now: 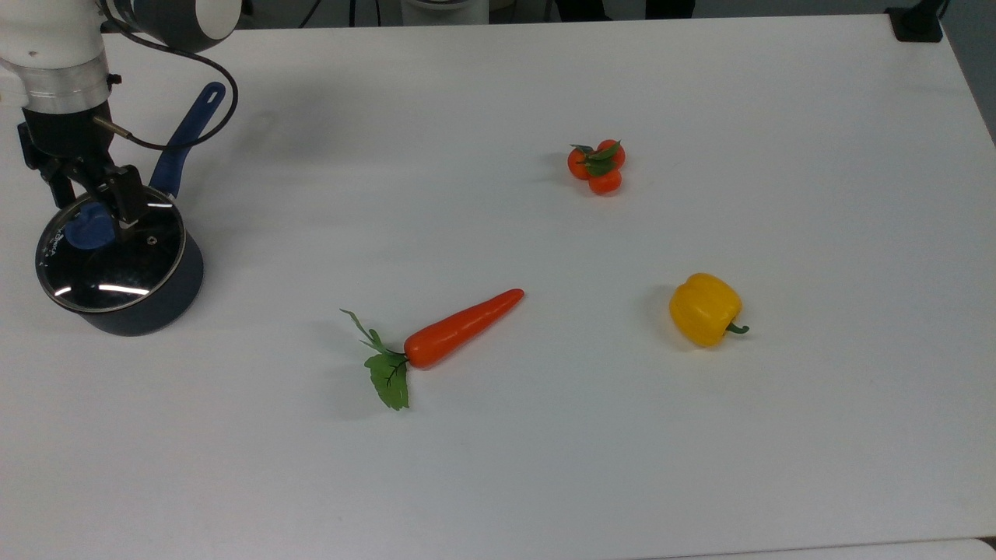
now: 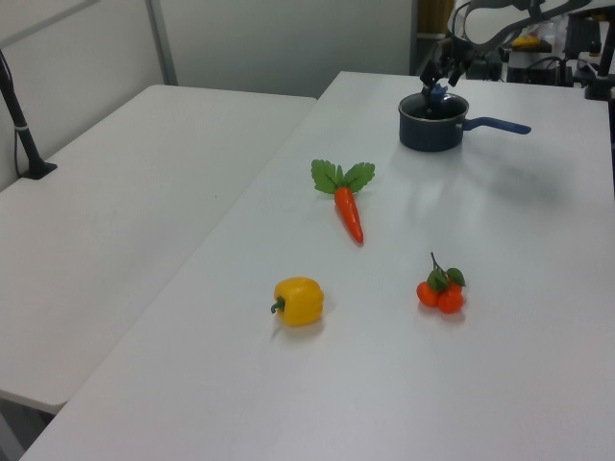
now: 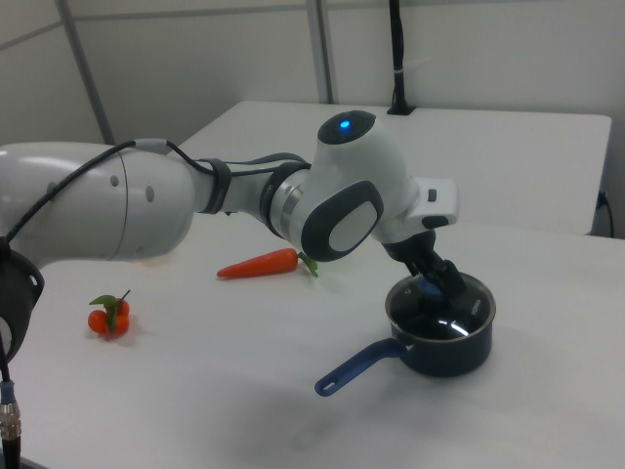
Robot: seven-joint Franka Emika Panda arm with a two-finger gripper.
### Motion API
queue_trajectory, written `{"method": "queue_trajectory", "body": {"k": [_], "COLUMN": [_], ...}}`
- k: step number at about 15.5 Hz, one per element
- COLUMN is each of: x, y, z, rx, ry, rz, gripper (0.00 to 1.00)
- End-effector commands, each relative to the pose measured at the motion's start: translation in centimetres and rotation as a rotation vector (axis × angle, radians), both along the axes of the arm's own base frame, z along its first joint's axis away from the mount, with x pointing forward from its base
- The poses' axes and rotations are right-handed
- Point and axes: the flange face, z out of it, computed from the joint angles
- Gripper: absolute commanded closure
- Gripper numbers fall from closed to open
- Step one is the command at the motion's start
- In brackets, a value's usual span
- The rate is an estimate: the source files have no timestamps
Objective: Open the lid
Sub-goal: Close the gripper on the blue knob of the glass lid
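The lid [image 1: 117, 260], clear glass with a silver rim and a blue knob [image 1: 87, 227], sits on a dark saucepan [image 1: 148, 307] with a blue handle [image 1: 187, 136] at the top view's left. My gripper [image 1: 94, 210] hangs low over the lid and is open, with one finger on each side of the knob. In the left view the gripper [image 2: 440, 83] sits just above the saucepan [image 2: 432, 130] at the far end of the table. In the right view the gripper [image 3: 438, 280] reaches down to the lid [image 3: 444, 318], and the arm hides part of the knob.
On the white table [image 1: 545, 467] lie a carrot [image 1: 459, 327], a cluster of small orange fruits [image 1: 597, 166] and a yellow pepper [image 1: 704, 309], all well to the top view's right of the saucepan. A second table [image 2: 115, 192] stands at the left view's left.
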Motion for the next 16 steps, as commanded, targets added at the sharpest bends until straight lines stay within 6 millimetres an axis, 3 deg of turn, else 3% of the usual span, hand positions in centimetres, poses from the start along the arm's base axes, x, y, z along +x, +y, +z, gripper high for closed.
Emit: {"method": "queue_trajectory", "body": {"k": [1,5,11,16], "x": [-0.2,-0.1,0.0,-0.3], "y": [0.0,0.1,0.5,0.4], "z": [-0.1,-0.1,-0.1,1.4], "rx": [-0.022,-0.028,-0.029,-0.030], "ry": [-0.032,-0.044,-0.042,-0.055], "rz": [0.014,0.017,0.026,0.016], "gripper": [0.06,0.19,0.45,0.61]}}
